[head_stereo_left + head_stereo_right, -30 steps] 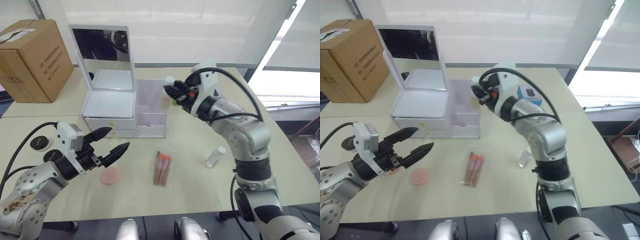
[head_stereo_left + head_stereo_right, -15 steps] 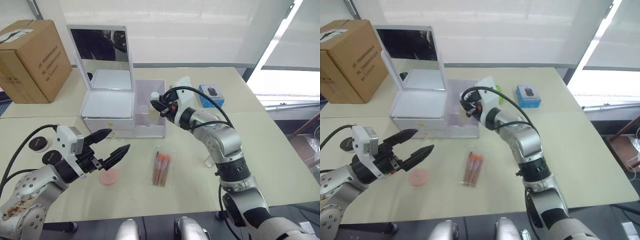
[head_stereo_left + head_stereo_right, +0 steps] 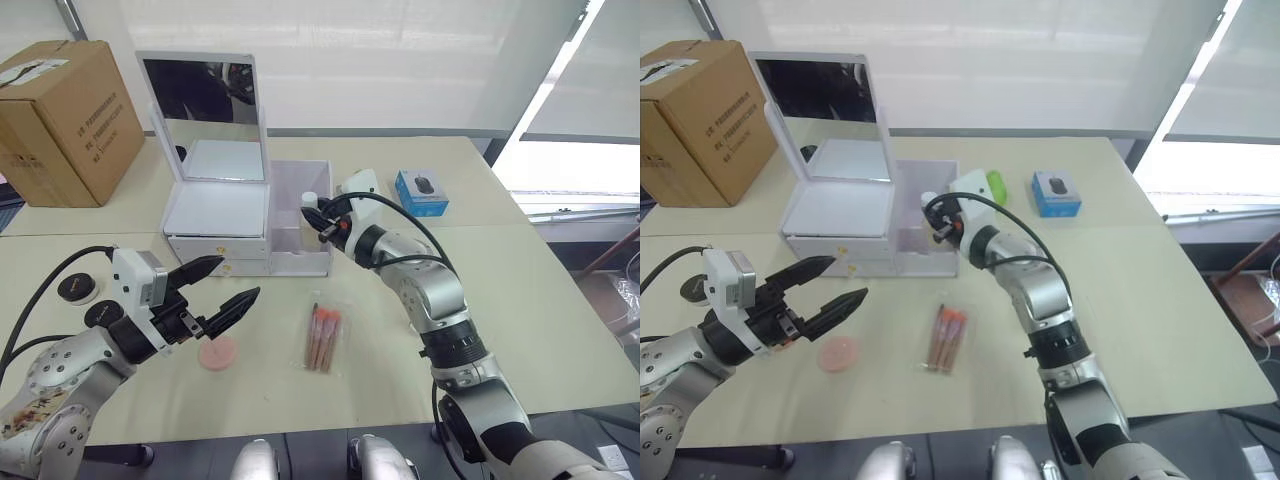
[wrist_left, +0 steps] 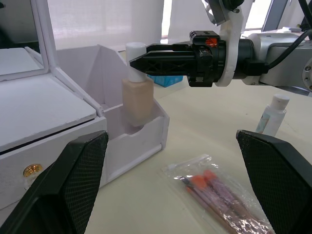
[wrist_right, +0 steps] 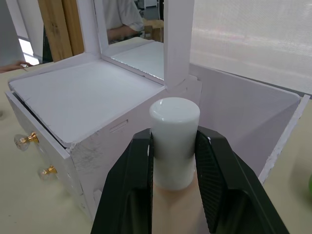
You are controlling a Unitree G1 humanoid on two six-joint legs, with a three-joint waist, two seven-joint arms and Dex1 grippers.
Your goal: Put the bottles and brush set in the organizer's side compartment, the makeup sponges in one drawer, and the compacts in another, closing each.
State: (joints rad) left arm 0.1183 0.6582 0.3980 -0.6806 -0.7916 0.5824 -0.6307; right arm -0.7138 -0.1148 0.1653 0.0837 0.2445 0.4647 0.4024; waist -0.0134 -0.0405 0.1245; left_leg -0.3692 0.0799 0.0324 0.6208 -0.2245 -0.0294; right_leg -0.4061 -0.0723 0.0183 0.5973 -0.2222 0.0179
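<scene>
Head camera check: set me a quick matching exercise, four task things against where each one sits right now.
Things:
1. foundation bottle
2. brush set
3. pink sponge
4. clear bottle

Places:
A. lying flat on the table in its clear bag, in front of the organizer
B. standing on the table, off to the robot's right
C. upright in the side compartment, cap pinched by the right gripper
D. on the table below the open left gripper

Pairs: 1-C, 2-A, 3-D, 4-B
</scene>
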